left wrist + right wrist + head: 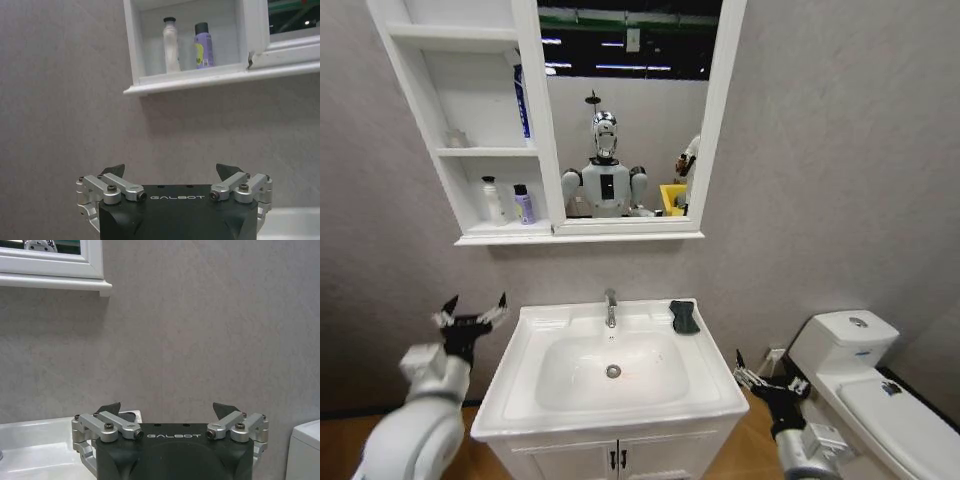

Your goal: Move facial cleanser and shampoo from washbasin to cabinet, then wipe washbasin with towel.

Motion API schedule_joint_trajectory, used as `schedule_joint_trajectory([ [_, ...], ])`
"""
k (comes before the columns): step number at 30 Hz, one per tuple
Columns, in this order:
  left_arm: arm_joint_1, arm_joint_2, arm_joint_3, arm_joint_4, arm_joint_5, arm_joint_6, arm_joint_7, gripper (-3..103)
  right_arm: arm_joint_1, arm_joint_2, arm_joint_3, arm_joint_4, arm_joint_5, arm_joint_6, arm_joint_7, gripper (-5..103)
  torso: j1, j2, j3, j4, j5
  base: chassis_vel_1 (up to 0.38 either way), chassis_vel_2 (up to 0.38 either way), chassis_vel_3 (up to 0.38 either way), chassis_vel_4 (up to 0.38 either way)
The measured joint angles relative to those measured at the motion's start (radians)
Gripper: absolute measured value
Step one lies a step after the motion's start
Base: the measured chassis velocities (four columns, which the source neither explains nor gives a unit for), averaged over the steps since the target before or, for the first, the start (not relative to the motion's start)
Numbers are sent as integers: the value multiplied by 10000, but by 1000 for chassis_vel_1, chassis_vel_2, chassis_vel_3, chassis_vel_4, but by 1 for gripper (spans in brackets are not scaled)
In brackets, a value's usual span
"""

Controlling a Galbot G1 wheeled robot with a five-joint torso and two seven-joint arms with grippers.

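We see the white bottle [493, 199] and purple bottle [524, 204] on the cabinet's [470, 120] lowest shelf, towel [684, 316] on the washbasin's [520, 385] back right corner, left claw [473, 313] spread left of the basin, right claw [766, 377] spread at its right.

Towel [684, 316] on washbasin [525, 392] rear right corner; two bottles [509, 202] on cabinet [460, 160] lowest shelf, above left.
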Motion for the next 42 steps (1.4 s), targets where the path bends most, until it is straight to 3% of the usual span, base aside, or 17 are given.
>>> schedule_joint_trajectory([
  [3, 651, -465, -176, -139, 164, -326, 372, 100, -22, -44, -5, -13, 0, 0, -53, 100, 0, 0, 0, 0, -2, 0, 0, 0, 0],
  [6, 2188, -1358, -176, -458, 257, -1075, 1121, 100, -58, -113, 98, -81, -4, 51, -158, 100, 0, 0, 2, 0, 3, 0, 0, 0, 0],
  [9, 2083, -1534, 101, -413, 445, -1168, 1050, 100, 21, -130, 75, -88, -1, 20, -153, 100, 0, 0, 2, -4, 1, 0, 0, 0, 0],
  [23, 1531, -1544, 232, -205, 605, -1081, 788, 100, -128, -55, 230, -69, -50, 191, -401, 100, 5, -3, 4, -2, -1, 0, 0, 0, 0],
  [29, 1488, -1524, 247, -188, 573, -1059, 767, 100, -112, -71, 378, 216, -26, -580, -186, 100, 5, -2, 4, -2, -2, 0, 0, 0, 0],
  [42, 1450, -1506, 258, -175, 548, -1036, 752, 100, -58, -35, 195, 330, -110, -777, -291, 100, 6, -3, 4, -2, -3, -41, 39, 49, -41],
])
